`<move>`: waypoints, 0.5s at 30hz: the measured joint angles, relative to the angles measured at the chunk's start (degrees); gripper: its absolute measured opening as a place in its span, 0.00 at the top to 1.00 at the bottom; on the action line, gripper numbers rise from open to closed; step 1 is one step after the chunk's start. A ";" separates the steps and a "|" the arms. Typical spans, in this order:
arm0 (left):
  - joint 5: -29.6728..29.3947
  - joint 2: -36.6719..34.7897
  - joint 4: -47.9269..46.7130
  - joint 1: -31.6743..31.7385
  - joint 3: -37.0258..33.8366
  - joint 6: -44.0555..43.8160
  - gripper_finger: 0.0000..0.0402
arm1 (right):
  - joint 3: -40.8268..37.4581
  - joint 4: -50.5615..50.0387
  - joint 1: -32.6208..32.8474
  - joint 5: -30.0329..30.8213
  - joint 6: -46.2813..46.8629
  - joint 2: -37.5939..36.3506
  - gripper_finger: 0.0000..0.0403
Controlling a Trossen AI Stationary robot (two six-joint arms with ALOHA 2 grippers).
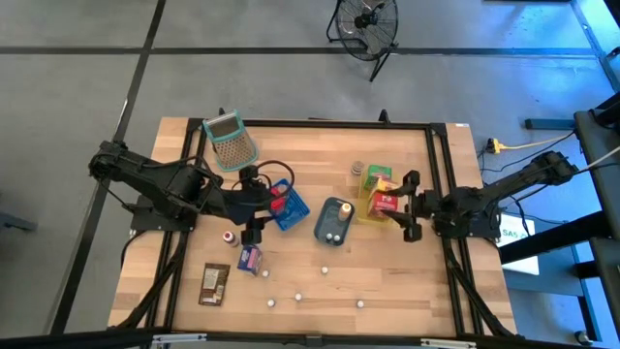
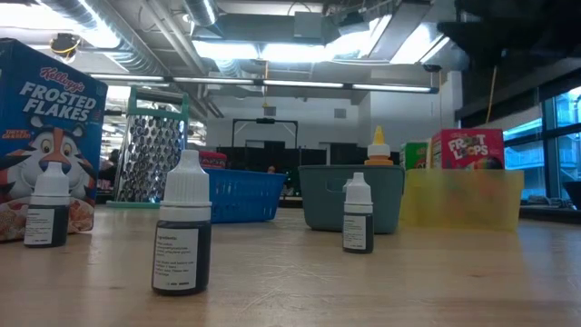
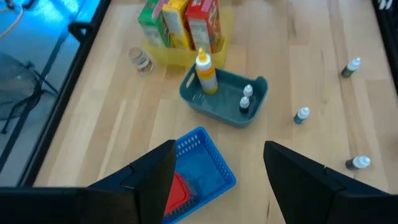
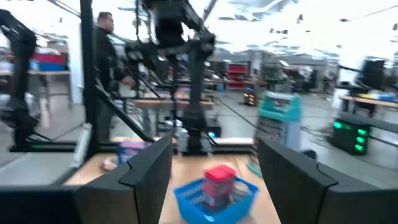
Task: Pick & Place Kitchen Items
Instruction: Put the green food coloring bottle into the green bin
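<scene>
The left gripper (image 1: 254, 204) holds its two fingers (image 3: 149, 180) spread with nothing between them, hovering just beside the blue basket (image 1: 290, 206), which carries a red-lidded container (image 3: 175, 194). The right gripper (image 1: 408, 206) also stands parted and empty, its fingers (image 4: 140, 174) flanking open air just beside the yellow tray (image 1: 372, 207) near the table's right edge.

The yellow tray holds upright green, yellow and red boxes (image 3: 180, 23). Between the two grippers sits the teal bin (image 1: 333, 219), with a yellow-capped bottle (image 3: 206, 72) and two small dropper bottles (image 3: 245, 99) inside. A small jar (image 1: 357, 170) stands just behind the yellow tray.

Toward the table's back-left edge lies a teal-framed grater (image 1: 230, 142). In front of the left gripper are a small red-topped bottle (image 1: 229, 236), a purple packet (image 1: 250, 258) and a brown packet (image 1: 214, 283) near the front-left corner. Scattered white-capped dropper bottles (image 1: 325, 269) dot the front strip of wood table (image 1: 407, 281), well apart from each other, with bare wood between them. In the low view a Frosted Flakes box (image 2: 41, 136) stands at the left.
</scene>
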 joint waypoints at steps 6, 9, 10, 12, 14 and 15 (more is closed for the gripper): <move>-0.04 0.00 -3.00 -0.06 0.00 -2.00 0.40 | 6.75 -9.02 0.95 -6.64 0.02 1.64 0.41; -0.11 0.00 -2.98 -0.56 0.00 -2.08 0.40 | 9.86 -13.24 1.82 -6.61 0.04 3.69 0.41; -0.13 0.00 -2.98 -0.78 0.00 -2.08 0.40 | 10.61 -13.97 1.98 -6.62 0.11 4.34 0.41; -0.15 0.02 -2.98 -1.29 0.00 -2.08 0.40 | 11.78 -14.29 2.27 -6.61 0.59 5.68 0.41; -0.20 0.02 -2.98 -1.94 0.00 -2.06 0.40 | 12.47 -14.24 2.67 -6.62 0.66 7.11 0.41; -0.27 0.03 -2.98 -2.28 0.00 -2.06 0.40 | 12.78 -14.35 2.94 -6.62 0.67 7.87 0.41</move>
